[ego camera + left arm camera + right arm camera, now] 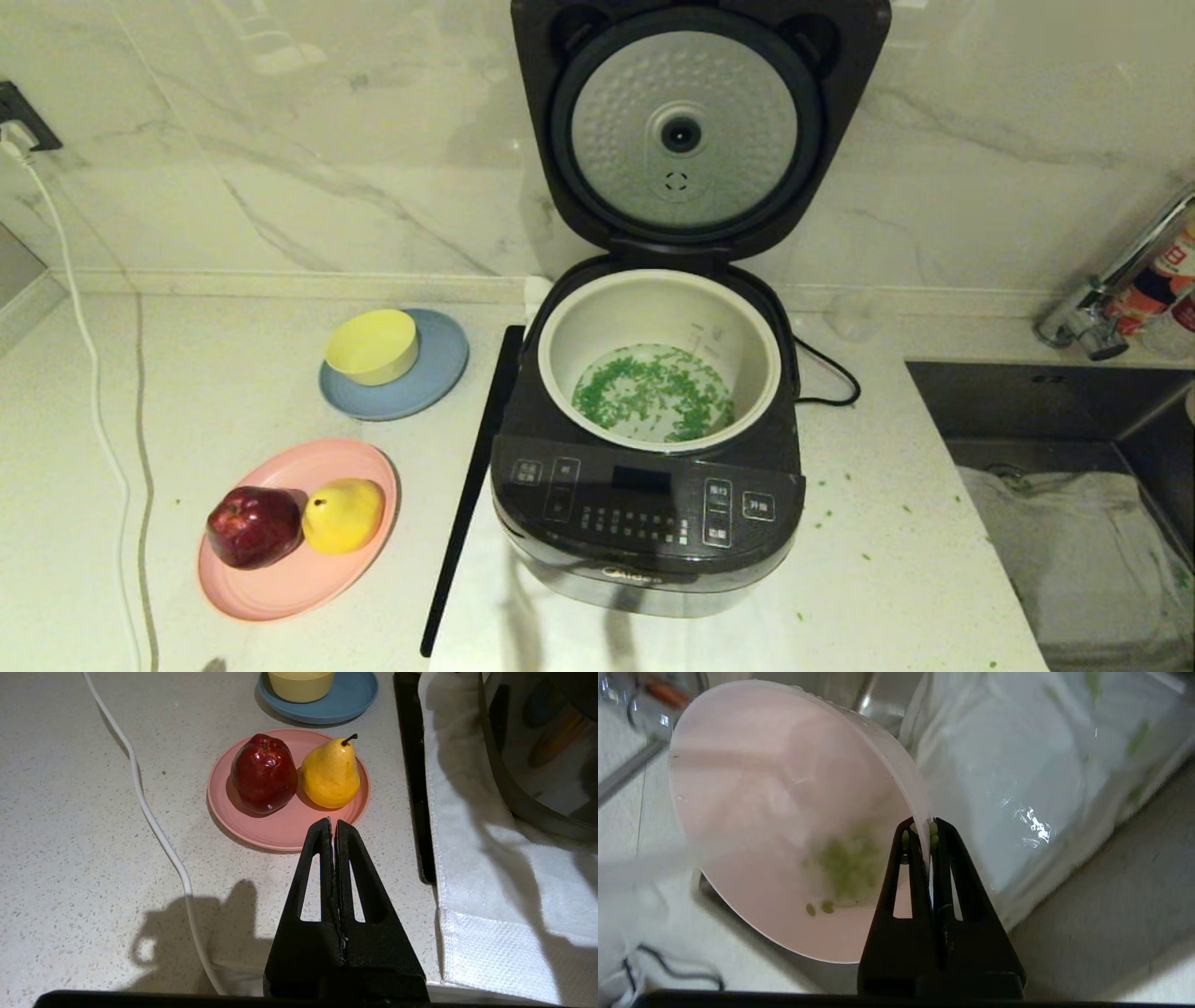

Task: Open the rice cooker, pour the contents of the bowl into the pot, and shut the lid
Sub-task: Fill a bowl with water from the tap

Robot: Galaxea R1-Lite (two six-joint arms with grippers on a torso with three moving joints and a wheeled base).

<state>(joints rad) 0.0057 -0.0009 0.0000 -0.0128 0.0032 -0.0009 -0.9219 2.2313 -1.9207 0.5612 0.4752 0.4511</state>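
We note the lid standing fully open behind the rice cooker, its dimpled silver plate facing us, so the pot is exposed. The contents lie spread over the pot floor, with stray green bits on the counter to the right; pouring appears essentially done. Our right gripper is out of the head view; its wrist view shows the jaws clamped on the rim of the bowl, held tilted near the sink, a few green bits clinging inside. We judge the rim pinch lets the bowl tip freely. Our left gripper, jaws together and empty, is parked near the pink plate. Closing the lid remains.
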